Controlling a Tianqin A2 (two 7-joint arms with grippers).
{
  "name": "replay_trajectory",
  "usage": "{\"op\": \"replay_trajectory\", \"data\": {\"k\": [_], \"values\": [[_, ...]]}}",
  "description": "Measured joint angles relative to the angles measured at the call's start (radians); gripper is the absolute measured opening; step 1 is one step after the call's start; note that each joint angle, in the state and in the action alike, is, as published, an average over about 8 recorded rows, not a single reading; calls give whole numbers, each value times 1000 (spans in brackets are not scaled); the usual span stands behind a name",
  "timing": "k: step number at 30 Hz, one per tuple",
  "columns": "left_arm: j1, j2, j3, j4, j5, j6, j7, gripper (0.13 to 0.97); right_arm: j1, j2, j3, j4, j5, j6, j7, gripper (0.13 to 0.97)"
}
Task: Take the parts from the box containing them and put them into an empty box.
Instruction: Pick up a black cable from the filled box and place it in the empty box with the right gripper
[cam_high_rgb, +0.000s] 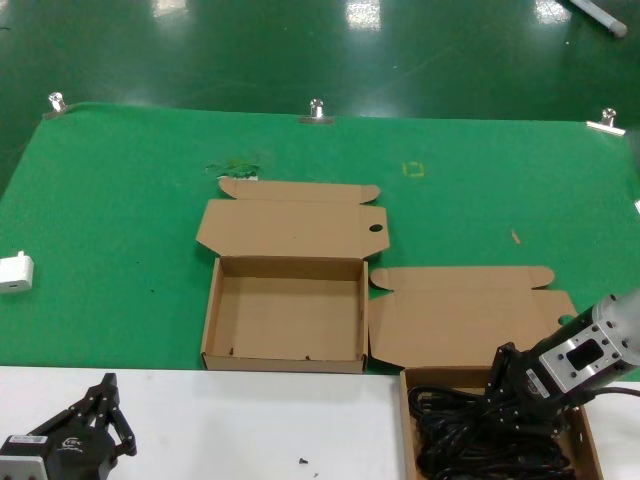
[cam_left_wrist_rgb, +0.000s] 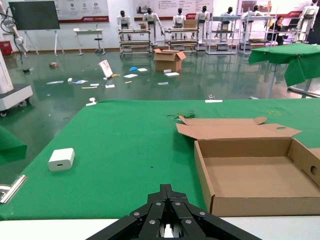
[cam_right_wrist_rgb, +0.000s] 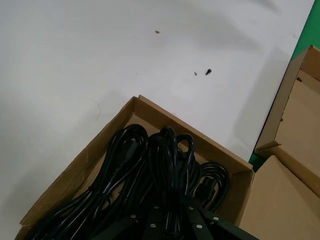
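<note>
The empty box (cam_high_rgb: 285, 318) lies open on the green cloth (cam_high_rgb: 120, 220), its lid flap folded back flat on the far side, with a few small dark specks along its base. Off to its left, well apart, a small white adapter (cam_high_rgb: 14, 272) rests on the cloth. On its near side the cloth gives way to a white tabletop (cam_high_rgb: 220, 420), where a tiny dark screw (cam_high_rgb: 303, 461) lies. Metal clips (cam_high_rgb: 316, 110) pin the cloth's far edge, well beyond the empty box.

Just right of the empty box and nearer the robot sits the box containing the parts (cam_high_rgb: 405, 420), its lid flap lying open beside the empty box's right wall. The parts (cam_high_rgb: 470, 440), black power cords in loose coils, fill this carton in a tangled heap.

The right gripper (cam_high_rgb: 507, 408) reaches down from the right into that carton, tilted toward the empty box, its fingertips pressed among the coils; whether it grips a cord cannot be told. The left gripper (cam_high_rgb: 108, 412) rests low over the white tabletop, near-left of the empty box, fingers drawn together to a point and holding nothing.
</note>
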Motion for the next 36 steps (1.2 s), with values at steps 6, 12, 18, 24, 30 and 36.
{"op": "replay_trajectory", "data": {"k": [6, 12, 18, 24, 30, 36], "values": [[0, 0, 0, 0, 0, 0, 0, 139, -12, 15, 2, 30, 2, -3, 14, 170], [0, 0, 0, 0, 0, 0, 0, 139, -28, 42, 8, 91, 7, -11, 49, 170], [0, 0, 0, 0, 0, 0, 0, 139, -35, 72, 19, 165, 15, -23, 98, 170], [0, 0, 0, 0, 0, 0, 0, 139, -39, 100, 34, 234, 28, -36, 152, 170], [0, 0, 0, 0, 0, 0, 0, 139, -31, 99, 48, 254, 47, -40, 182, 170], [0, 0, 0, 0, 0, 0, 0, 139, -4, 56, 60, 198, 68, -27, 168, 170]]}}
